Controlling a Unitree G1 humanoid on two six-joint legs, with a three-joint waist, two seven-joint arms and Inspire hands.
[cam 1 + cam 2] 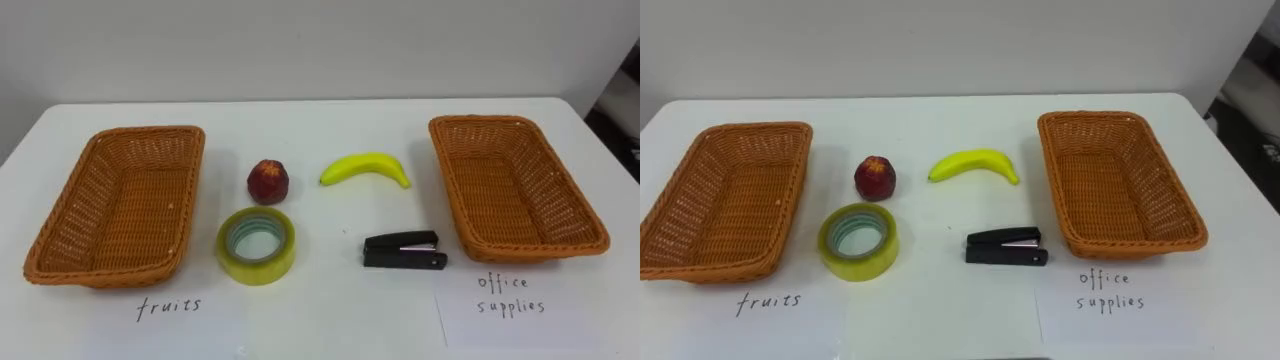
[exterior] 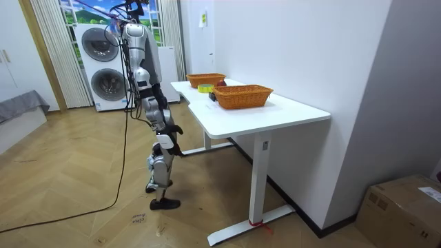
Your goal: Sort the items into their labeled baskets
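On the white table lie a red apple, a yellow banana, a roll of yellowish tape and a black stapler, all between two wicker baskets. The left basket stands above a paper marked fruits. The right basket stands above a paper marked office supplies. Both baskets hold nothing. In the room view the robot stands a step back from the table's long side, its right hand hanging low by its hip.
The table's far edge meets a white wall. Seen from the room view, washing machines stand behind the robot and a cardboard box sits on the floor at the room view's right.
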